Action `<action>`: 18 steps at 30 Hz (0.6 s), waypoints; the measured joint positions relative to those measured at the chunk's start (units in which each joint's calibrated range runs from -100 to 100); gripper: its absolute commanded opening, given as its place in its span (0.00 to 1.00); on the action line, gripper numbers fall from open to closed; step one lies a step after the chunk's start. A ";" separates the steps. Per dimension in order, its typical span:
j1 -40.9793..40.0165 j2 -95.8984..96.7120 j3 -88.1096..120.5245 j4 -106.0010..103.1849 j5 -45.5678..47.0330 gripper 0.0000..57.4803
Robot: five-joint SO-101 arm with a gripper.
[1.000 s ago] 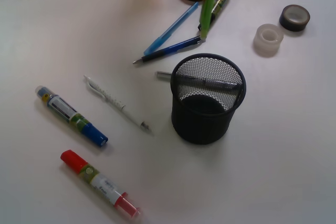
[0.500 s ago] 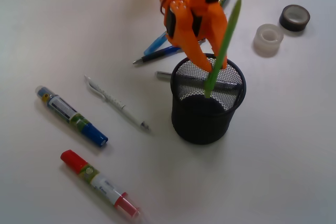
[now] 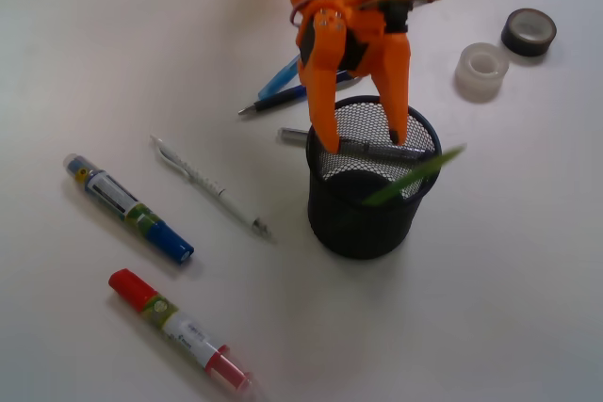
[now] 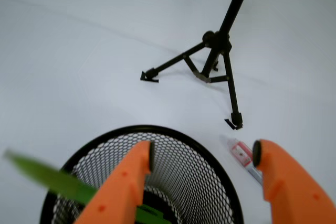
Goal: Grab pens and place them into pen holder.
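We see the orange end effector [image 3: 363,143] pointing nearly level over the black mesh holder [image 3: 372,218], its two fingers spread apart with nothing between them, tips at the level of the holder's far rim. In the wrist view the end effector [image 4: 202,155] frames the holder's [image 4: 210,192] open mouth. The arm reaches in from the top edge of the front view.

The green pen [image 3: 415,176] is blurred and tilted, its lower end inside the holder and its upper end sticking out past the right rim; from the wrist it [image 4: 47,174] slants across the left rim. A grey pen [image 3: 297,136] lies on the tabletop [image 3: 490,280] behind the holder, a dark blue pen [image 3: 273,101] and a light blue pen [image 3: 281,77] beyond it. A white pen [image 3: 209,184] lies left of the holder.
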 measured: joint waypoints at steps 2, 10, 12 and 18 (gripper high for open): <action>0.07 -6.36 0.00 10.80 0.49 0.38; 2.07 -28.05 2.16 51.23 -3.22 0.38; 1.63 -31.18 4.94 57.71 -5.76 0.38; -1.11 -38.41 16.08 66.78 -14.70 0.38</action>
